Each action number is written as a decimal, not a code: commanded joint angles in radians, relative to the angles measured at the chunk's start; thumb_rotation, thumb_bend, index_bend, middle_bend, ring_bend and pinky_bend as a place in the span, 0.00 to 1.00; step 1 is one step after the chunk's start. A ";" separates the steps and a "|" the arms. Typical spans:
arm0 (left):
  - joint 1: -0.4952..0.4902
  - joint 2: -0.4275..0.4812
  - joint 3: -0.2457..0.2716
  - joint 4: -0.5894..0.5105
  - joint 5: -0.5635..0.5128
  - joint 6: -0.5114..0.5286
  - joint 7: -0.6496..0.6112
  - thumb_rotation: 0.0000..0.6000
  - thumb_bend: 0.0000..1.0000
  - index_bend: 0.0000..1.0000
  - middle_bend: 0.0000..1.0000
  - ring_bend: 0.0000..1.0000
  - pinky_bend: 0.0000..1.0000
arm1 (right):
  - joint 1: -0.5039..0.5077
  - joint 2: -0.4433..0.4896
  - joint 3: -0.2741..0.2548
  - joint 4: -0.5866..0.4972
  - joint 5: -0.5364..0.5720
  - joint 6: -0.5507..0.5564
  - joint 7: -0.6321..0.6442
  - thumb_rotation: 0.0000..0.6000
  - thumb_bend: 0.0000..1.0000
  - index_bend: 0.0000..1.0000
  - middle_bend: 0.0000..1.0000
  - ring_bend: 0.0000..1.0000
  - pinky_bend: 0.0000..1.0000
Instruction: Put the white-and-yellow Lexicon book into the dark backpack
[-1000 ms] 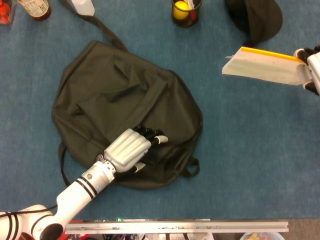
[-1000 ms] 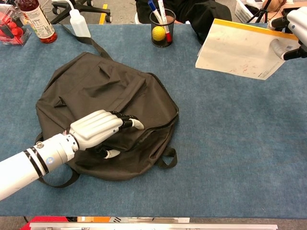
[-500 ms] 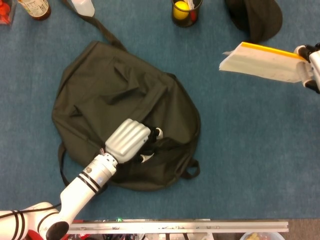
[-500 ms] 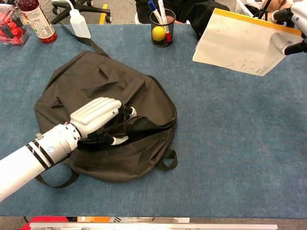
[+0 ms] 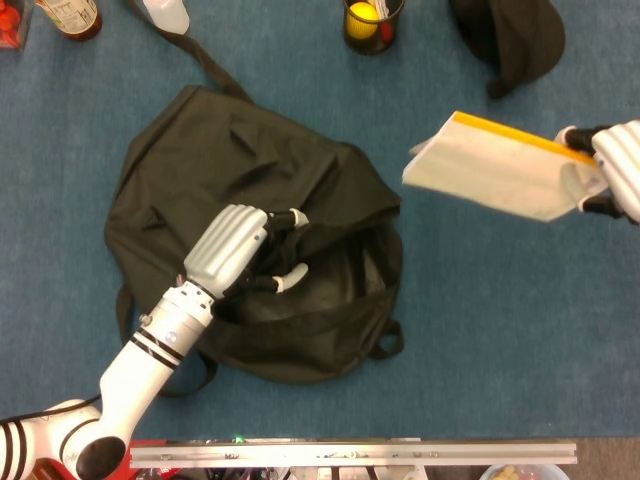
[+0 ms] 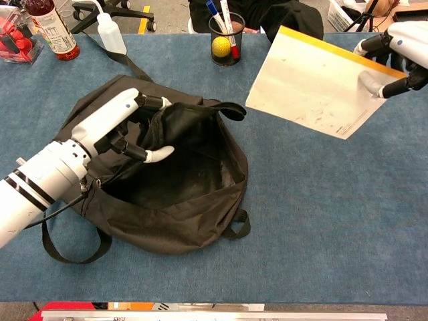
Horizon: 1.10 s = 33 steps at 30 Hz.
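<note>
Here, the dark backpack (image 6: pixel 167 200) lies flat on the blue tabletop (image 6: pixel 321 221), with its mouth pulled wide so the dark inside shows. The left hand (image 6: pixel 117 127) holds the top flap (image 6: pixel 184 117) of the backpack, with its fingers (image 6: pixel 157 155) curled around the cloth and lifting it up. A loose strap (image 6: pixel 70 251) curls out at the near edge of the bag.

Further back and to the right, the book (image 6: pixel 314 83) is up in the air, tilted, its left corner close to the backpack. It is white with a yellow strip along its far edge. The right hand (image 6: pixel 398 57) pinches the book at its right corner, fingers on both sides of the cover.

At the far edge stand a cup (image 6: pixel 226 43) with pens and a yellow ball, a white squeeze bottle (image 6: pixel 112 37) and a brown bottle (image 6: pixel 50 27).
</note>
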<state>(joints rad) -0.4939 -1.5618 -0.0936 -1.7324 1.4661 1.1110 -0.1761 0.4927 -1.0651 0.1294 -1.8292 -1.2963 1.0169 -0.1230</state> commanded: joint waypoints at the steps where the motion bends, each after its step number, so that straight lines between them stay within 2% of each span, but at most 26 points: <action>1: 0.008 0.006 -0.001 -0.006 0.008 0.021 -0.024 1.00 0.27 0.50 0.58 0.60 0.72 | 0.019 0.070 -0.011 -0.080 0.031 -0.092 0.091 1.00 0.48 0.89 0.71 0.61 0.67; 8: 0.018 0.007 -0.013 -0.020 0.012 0.061 -0.073 1.00 0.27 0.48 0.56 0.58 0.70 | 0.061 0.159 -0.022 -0.167 0.040 -0.266 0.264 1.00 0.48 0.89 0.71 0.62 0.68; 19: 0.010 0.009 -0.063 -0.023 -0.053 0.067 -0.091 1.00 0.27 0.46 0.54 0.57 0.69 | 0.107 0.263 -0.014 -0.215 -0.021 -0.498 0.586 1.00 0.48 0.90 0.72 0.63 0.69; 27: 0.010 0.026 -0.082 -0.043 -0.070 0.079 -0.092 1.00 0.27 0.44 0.52 0.55 0.66 | 0.152 0.263 -0.008 -0.212 -0.086 -0.658 0.790 1.00 0.48 0.90 0.72 0.63 0.69; 33: 0.025 0.042 -0.066 -0.065 -0.036 0.108 -0.107 1.00 0.27 0.44 0.52 0.54 0.65 | 0.209 0.191 0.018 -0.175 -0.043 -0.759 0.891 1.00 0.48 0.90 0.72 0.63 0.69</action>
<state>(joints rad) -0.4726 -1.5230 -0.1639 -1.7934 1.4237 1.2135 -0.2793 0.6805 -0.8488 0.1344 -2.0183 -1.3592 0.2862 0.7396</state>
